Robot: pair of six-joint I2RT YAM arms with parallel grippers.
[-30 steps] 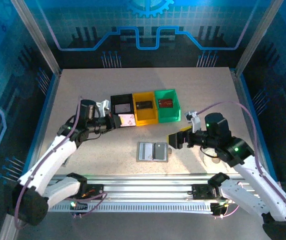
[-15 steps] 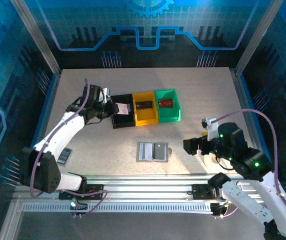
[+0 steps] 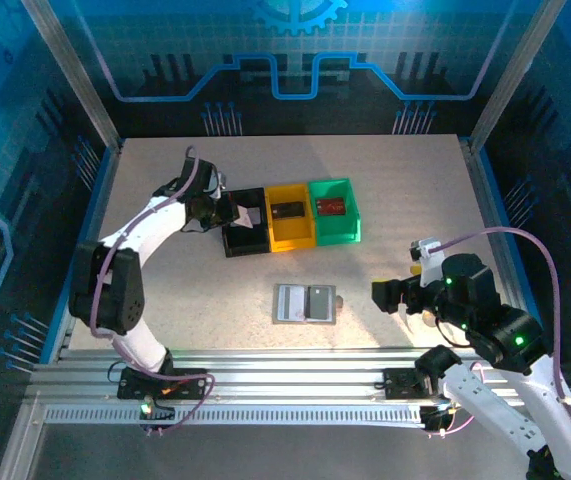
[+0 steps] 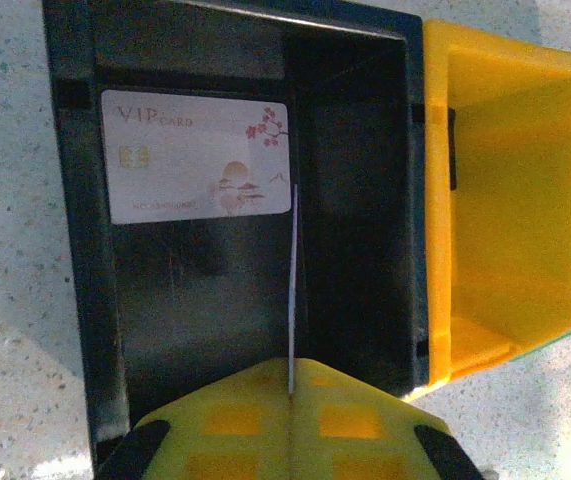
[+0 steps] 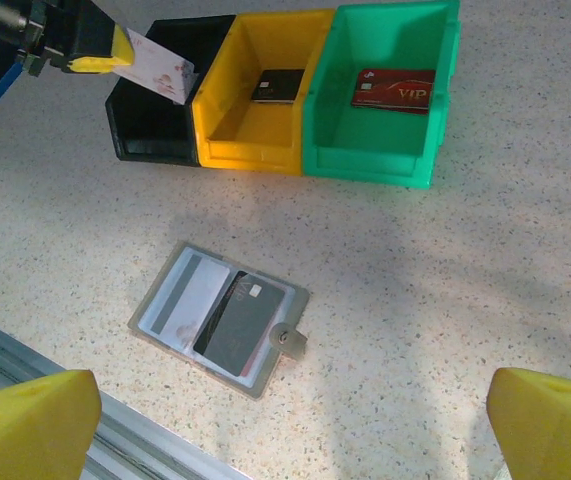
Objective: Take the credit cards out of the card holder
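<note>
Looking across the tabletop (image 3: 165, 270), we find the card holder (image 5: 287, 341) lying open and flat, with the black bin (image 4: 80, 300), yellow bin (image 5: 250, 160) and green bin (image 5: 365, 165) in a row at its 12 o'clock. A dark card (image 5: 240, 322) and a pale card (image 5: 183, 300) sit in its pockets, so we judge the task is partly done.

Our left fingers (image 4: 235, 420), at about 10 o'clock from the holder, are pinched on a pale card (image 4: 292, 290) held edge-on over the black bin, where a VIP card (image 4: 197, 155) already lies flat. Our right fingers (image 5: 35, 420) stand wide apart and hold nothing, at 3 o'clock from the holder.

We expect these cards to be light, stiff and slick. A pinch on the flat faces near a short edge should hold one, as the left fingers do now. The ones in the holder probably offer only an exposed edge or corner. The holder itself looks light enough to slide if a card drags in its pocket.
</note>
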